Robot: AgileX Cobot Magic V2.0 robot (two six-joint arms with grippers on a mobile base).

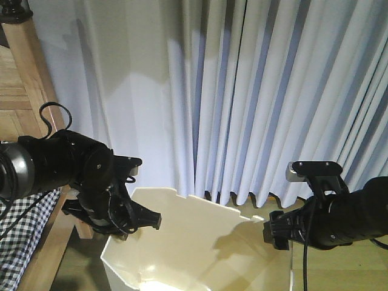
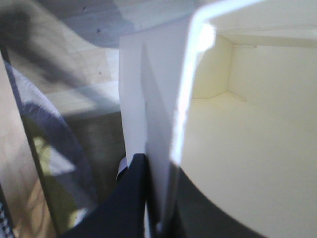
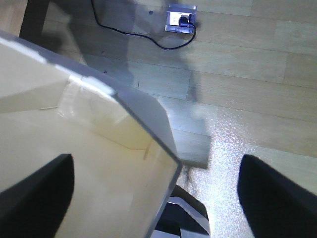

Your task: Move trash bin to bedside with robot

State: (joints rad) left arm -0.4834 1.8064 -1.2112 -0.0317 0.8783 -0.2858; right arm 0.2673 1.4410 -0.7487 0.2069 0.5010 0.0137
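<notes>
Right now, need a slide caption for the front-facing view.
Front view: left gripper and right gripper at the rim of the cream trash bin, wooden bed frame at left, curtains behind.

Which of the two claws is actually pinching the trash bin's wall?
The left claw: it grips the trash bin wall from both sides; the right claw straddles the rim wide open.

Cream-white, angular-rimmed trash bin [image 1: 200,239] sits lower centre between black left arm [image 1: 79,173] and right arm [image 1: 345,218]; wooden bed frame [image 1: 21,85], checked bedding [image 1: 24,218] at left edge
</notes>
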